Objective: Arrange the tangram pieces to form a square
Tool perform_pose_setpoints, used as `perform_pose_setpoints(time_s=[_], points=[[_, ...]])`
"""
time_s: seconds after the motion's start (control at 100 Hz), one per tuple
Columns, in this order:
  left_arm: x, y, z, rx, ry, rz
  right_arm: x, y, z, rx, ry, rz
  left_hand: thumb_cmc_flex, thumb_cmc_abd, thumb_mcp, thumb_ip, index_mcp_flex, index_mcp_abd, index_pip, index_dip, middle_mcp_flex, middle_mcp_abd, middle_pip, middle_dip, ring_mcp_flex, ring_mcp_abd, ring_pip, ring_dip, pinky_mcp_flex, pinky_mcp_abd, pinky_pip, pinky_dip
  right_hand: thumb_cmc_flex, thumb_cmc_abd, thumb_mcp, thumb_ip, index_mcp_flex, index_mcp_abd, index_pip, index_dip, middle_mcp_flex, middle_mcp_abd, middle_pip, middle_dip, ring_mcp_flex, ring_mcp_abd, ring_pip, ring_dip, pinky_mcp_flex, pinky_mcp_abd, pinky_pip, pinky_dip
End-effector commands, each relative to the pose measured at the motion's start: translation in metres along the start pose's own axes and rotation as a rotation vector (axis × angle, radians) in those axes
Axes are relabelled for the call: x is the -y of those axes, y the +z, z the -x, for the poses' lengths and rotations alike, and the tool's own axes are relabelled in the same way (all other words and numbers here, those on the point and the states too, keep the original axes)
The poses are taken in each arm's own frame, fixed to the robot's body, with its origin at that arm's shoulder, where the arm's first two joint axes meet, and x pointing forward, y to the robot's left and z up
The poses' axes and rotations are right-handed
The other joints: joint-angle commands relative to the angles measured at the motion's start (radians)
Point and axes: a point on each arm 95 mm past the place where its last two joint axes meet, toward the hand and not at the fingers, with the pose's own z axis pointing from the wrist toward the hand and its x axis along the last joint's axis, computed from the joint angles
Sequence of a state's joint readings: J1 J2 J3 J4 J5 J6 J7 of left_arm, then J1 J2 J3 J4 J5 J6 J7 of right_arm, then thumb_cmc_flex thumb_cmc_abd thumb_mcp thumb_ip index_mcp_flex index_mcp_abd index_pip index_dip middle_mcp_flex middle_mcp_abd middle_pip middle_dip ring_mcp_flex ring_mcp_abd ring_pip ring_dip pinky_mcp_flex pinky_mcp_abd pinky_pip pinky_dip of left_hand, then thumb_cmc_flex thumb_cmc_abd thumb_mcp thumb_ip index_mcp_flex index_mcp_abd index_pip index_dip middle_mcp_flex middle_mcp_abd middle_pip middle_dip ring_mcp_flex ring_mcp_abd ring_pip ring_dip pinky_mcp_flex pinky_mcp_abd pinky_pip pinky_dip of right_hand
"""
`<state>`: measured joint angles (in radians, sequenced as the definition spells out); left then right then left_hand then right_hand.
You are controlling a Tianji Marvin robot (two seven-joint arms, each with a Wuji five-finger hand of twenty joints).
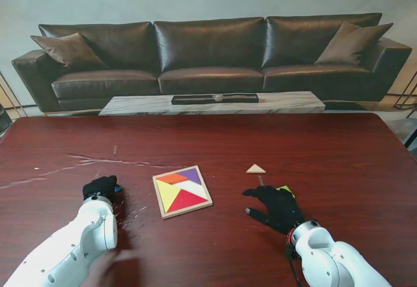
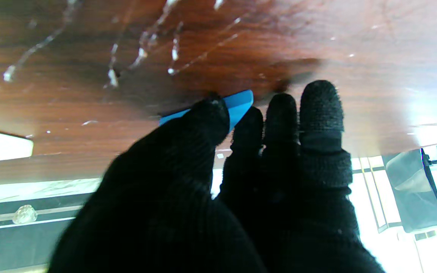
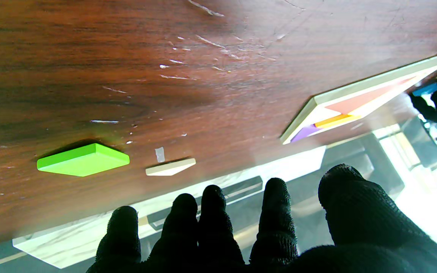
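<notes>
While a dark leather sofa (image 1: 208, 56) and a marble-topped coffee table (image 1: 212, 103) fill the background, a scratched, glossy reddish-brown wooden table (image 1: 326, 150) carries a partly finished tangram. Near the table's middle, a square wooden tray (image 1: 182, 191) with a pale raised rim holds flat pieces in red, yellow, orange and purple, with a pale bare patch between them. Left of the tray, the black knit-gloved left hand (image 1: 100, 187) pinches a thin blue piece (image 2: 239, 106) between thumb and fingers, its tip showing just beside the fingertips at the table surface. Right of the tray, the gloved right hand (image 1: 277, 207) hovers palm down with fingers apart, gripping nothing. A flat bright-green piece (image 3: 84, 159), four-sided with bevelled edges, lies at the hand's far right edge, partly hidden beneath it in the stand's view. A small unpainted wooden triangle (image 1: 255, 168) rests farther from me, apart from the fingertips.
</notes>
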<state>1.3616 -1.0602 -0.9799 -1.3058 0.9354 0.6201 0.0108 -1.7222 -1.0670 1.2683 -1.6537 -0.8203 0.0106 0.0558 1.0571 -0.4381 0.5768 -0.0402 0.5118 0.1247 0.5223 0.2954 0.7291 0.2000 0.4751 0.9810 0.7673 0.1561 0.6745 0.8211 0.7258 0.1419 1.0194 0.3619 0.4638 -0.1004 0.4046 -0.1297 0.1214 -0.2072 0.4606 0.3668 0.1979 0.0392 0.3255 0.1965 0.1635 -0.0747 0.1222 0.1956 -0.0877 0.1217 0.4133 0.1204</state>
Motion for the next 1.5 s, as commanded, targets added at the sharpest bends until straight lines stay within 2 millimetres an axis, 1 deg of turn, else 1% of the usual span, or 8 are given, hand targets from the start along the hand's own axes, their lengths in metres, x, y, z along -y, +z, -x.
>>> perform_pose_setpoints(time_s=[0.0, 0.26, 0.63, 0.84, 0.98, 1.1, 1.29, 1.49], points=[[-0.0507, -0.0112, 0.0017, 0.004, 0.016, 0.141, 0.0017, -0.0015, -0.0025, -0.006, -0.003, -0.004, 0.035, -0.061, -0.077, -0.044, 0.197, -0.088, 0.253, 0.064, 0.03, -0.07, 0.076, 0.073, 0.052, -0.087, 0.017, -0.004, 0.015, -0.002, 0.02, 0.024, 0.015, 0.018, 0.001, 0.018, -0.035, -0.033, -0.004, 0.008, -0.018, -0.01, -0.003, -0.002, -0.009, -0.013, -0.002, 0.007, -0.004, 0.001, -0.025, 0.015], [-0.055, -0.0103, 0.0005, 0.009, 0.001, 0.143, 0.0013, -0.0011, -0.0025, -0.006, -0.005, -0.007, -0.013, -0.072, -0.054, -0.047, 0.188, -0.142, 0.494, 0.087, -0.042, -0.105, 0.306, 0.101, 0.035, -0.111, 0.113, -0.005, 0.036, 0.008, 0.034, 0.081, 0.015, 0.017, 0.001, 0.018, -0.034, -0.03, -0.007, 0.007, -0.018, -0.01, -0.005, -0.003, -0.01, -0.013, -0.002, 0.006, -0.004, 0.003, -0.026, 0.015], [-0.0582, -0.0102, -0.0007, -0.001, 0.01, 0.137, 0.0003, 0.0, -0.0021, 0.0, -0.008, -0.015, -0.212, -0.184, 0.147, -0.123, 0.1, -0.168, 0.714, 0.167, -0.1, -0.15, 0.426, 0.094, 0.056, -0.179, 0.227, -0.093, 0.103, -0.044, 0.061, 0.127, 0.014, 0.018, -0.001, 0.018, -0.038, -0.029, -0.015, 0.004, -0.018, -0.011, -0.009, -0.005, -0.011, -0.014, -0.002, 0.006, -0.004, 0.003, -0.028, 0.015], [-0.0592, -0.0102, -0.0008, -0.012, 0.015, 0.14, -0.0003, 0.0, -0.0014, 0.004, -0.009, -0.014, -0.197, -0.173, 0.1, -0.111, 0.057, -0.236, 0.779, 0.2, -0.029, -0.159, 0.236, 0.089, 0.111, -0.126, 0.156, -0.141, 0.142, -0.044, 0.06, 0.128, 0.013, 0.018, -0.003, 0.018, -0.036, -0.029, -0.021, 0.004, -0.018, -0.012, -0.012, -0.006, -0.012, -0.015, -0.002, 0.006, -0.006, 0.003, -0.03, 0.014], [-0.06, -0.0104, -0.001, -0.018, 0.018, 0.136, -0.0006, 0.0, -0.0008, 0.006, -0.011, -0.015, -0.156, -0.145, 0.043, -0.101, 0.04, -0.294, 0.8, 0.222, 0.099, -0.145, 0.045, -0.023, 0.15, -0.145, 0.113, -0.133, 0.157, -0.054, 0.063, 0.132, 0.013, 0.018, -0.004, 0.018, -0.036, -0.029, -0.023, 0.004, -0.018, -0.011, -0.013, -0.007, -0.012, -0.015, -0.003, 0.006, -0.005, 0.004, -0.033, 0.013], [-0.0597, -0.0105, -0.0014, -0.018, 0.015, 0.128, -0.0002, 0.0003, 0.0001, 0.012, -0.009, -0.018, -0.111, -0.112, -0.018, -0.088, 0.014, -0.302, 0.785, 0.332, 0.212, -0.159, -0.058, -0.067, 0.18, -0.135, 0.089, -0.136, 0.175, -0.033, 0.082, 0.144, 0.014, 0.019, -0.005, 0.018, -0.035, -0.029, -0.026, 0.005, -0.018, -0.011, -0.015, -0.007, -0.014, -0.014, -0.004, 0.006, -0.006, 0.003, -0.036, 0.012], [-0.0596, -0.0099, -0.0014, -0.016, 0.01, 0.126, 0.0001, 0.0, 0.0008, 0.014, -0.006, -0.019, -0.093, -0.094, -0.047, -0.083, -0.002, -0.31, 0.786, 0.412, 0.285, -0.179, -0.068, -0.029, 0.222, -0.146, 0.102, -0.137, 0.204, -0.016, 0.117, 0.15, 0.015, 0.019, -0.008, 0.019, -0.036, -0.029, -0.03, 0.005, -0.018, -0.012, -0.017, -0.008, -0.014, -0.015, -0.004, 0.006, -0.005, 0.004, -0.04, 0.011], [-0.06, -0.01, -0.0026, -0.017, 0.006, 0.139, -0.0001, -0.0003, 0.0018, 0.017, -0.007, -0.019, -0.082, -0.07, -0.067, -0.08, -0.026, -0.297, 0.767, 0.491, 0.287, -0.155, -0.024, -0.02, 0.239, -0.144, 0.122, -0.117, 0.212, 0.016, 0.143, 0.142, 0.015, 0.02, -0.01, 0.019, -0.034, -0.028, -0.031, 0.006, -0.019, -0.011, -0.019, -0.009, -0.016, -0.015, -0.006, 0.005, -0.004, 0.004, -0.043, 0.011]])
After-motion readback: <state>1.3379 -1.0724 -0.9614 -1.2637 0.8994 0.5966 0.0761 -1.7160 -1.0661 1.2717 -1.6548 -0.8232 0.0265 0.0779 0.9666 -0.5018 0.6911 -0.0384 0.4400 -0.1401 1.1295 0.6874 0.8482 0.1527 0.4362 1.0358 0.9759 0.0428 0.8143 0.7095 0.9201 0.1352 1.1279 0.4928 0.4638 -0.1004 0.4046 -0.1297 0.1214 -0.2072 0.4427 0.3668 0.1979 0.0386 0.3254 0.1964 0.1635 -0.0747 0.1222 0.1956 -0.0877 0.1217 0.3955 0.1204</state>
